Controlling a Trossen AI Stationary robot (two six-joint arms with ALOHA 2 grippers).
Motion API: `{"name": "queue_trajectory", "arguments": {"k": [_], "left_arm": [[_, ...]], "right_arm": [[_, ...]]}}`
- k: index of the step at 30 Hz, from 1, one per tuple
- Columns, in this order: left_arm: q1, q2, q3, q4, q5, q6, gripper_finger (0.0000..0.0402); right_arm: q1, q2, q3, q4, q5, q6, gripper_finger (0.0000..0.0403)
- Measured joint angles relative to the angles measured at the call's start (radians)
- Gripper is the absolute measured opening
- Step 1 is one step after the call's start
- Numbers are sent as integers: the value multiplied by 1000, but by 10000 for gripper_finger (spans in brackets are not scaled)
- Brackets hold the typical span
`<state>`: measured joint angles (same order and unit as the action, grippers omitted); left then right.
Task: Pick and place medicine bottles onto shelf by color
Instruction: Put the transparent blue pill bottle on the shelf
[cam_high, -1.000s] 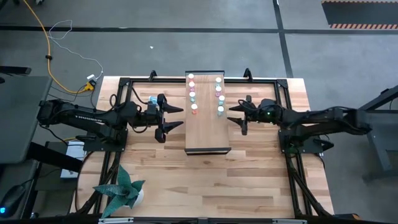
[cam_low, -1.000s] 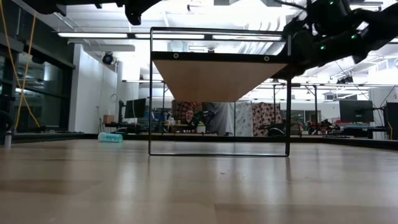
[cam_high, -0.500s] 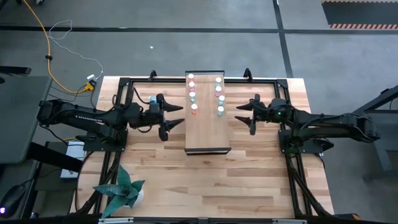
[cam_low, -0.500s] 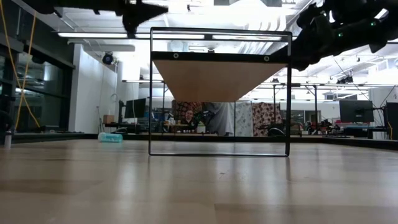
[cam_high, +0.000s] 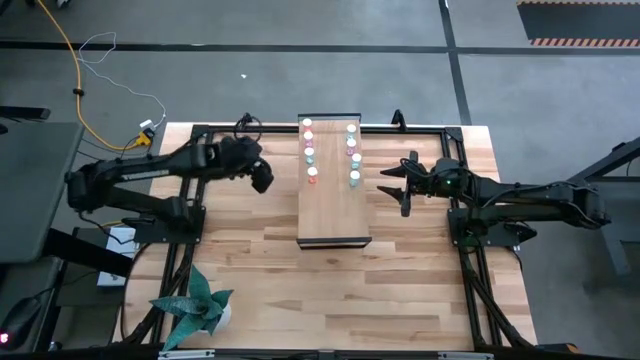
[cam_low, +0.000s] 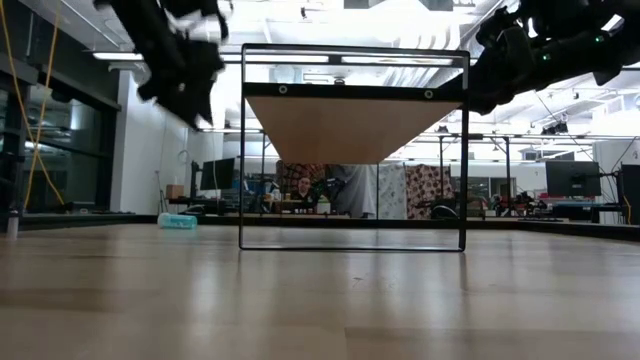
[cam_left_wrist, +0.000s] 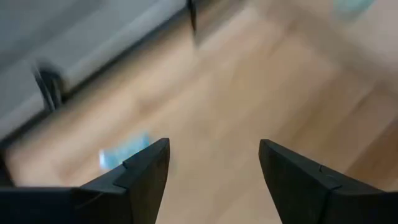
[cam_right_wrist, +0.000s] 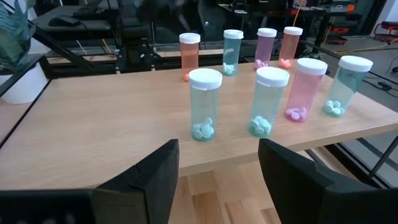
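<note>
The raised, long light-wood shelf (cam_high: 334, 190) carries eight translucent, white-capped medicine bottles (cam_high: 312, 152) in two rows at its far end: four along its left edge, four along its right. In the right wrist view the near row reads teal, teal, pink, teal, and the row behind orange-red, teal, pink, orange-red.

One more small teal-blue bottle (cam_low: 178, 221) lies on its side on the butcher-block tabletop (cam_high: 330, 285), left of the shelf. It is probably the blurred blue shape by the tip of the left finger, outside the gap, in the left wrist view.

The left gripper (cam_high: 262, 177) hangs just left of the shelf, pointing down at the tabletop, fingers spread and empty. The right gripper (cam_high: 400, 182) waits just right of the shelf, level with the near end of the bottle rows, fingers apart and holding nothing.

The step in hand looks like the left arm reaching for the fallen bottle. To do it well:

- Centre the spread fingers over the bottle's body, across its width.
- Descend until the tips nearly meet the wood.
- Close gently, since a round bottle on its side will likely roll.
- Lift well clear of the shelf's edge before moving over to the teal group.
</note>
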<state>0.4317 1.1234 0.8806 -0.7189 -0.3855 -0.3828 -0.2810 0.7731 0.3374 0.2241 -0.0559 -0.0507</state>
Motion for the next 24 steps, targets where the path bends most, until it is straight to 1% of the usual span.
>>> {"name": "queue_trajectory", "arguments": {"k": [3, 4, 5, 7, 9, 13, 16, 20, 22, 24], "left_arm": [[103, 79, 2, -95, 186, 53, 239], [130, 112, 2, -111, 223, 73, 239], [151, 145, 2, -116, 238, 94, 239], [180, 212, 2, -108, 237, 143, 239], [206, 272, 2, -90, 214, 193, 239], [241, 371, 2, -67, 176, 248, 239], [259, 416, 2, -55, 115, 296, 239], [275, 449, 2, 6, 29, 352, 239], [278, 462, 3, 35, 32, 386, 239], [285, 474, 3, 38, 70, 416, 239]], "right_arm": [[0, 0, 0, 2, 0, -2, 213], [0, 0, 0, 2, 0, -2, 213], [0, 0, 0, 2, 0, -2, 213], [0, 0, 0, 2, 0, -10, 213], [0, 0, 0, 5, 0, -10, 213], [0, 0, 0, 5, 0, -10, 213], [0, 0, 0, 5, 0, -10, 213], [0, 0, 0, 5, 0, -10, 213], [0, 0, 0, 5, 0, -10, 213], [0, 0, 0, 5, 0, -9, 213]]}}
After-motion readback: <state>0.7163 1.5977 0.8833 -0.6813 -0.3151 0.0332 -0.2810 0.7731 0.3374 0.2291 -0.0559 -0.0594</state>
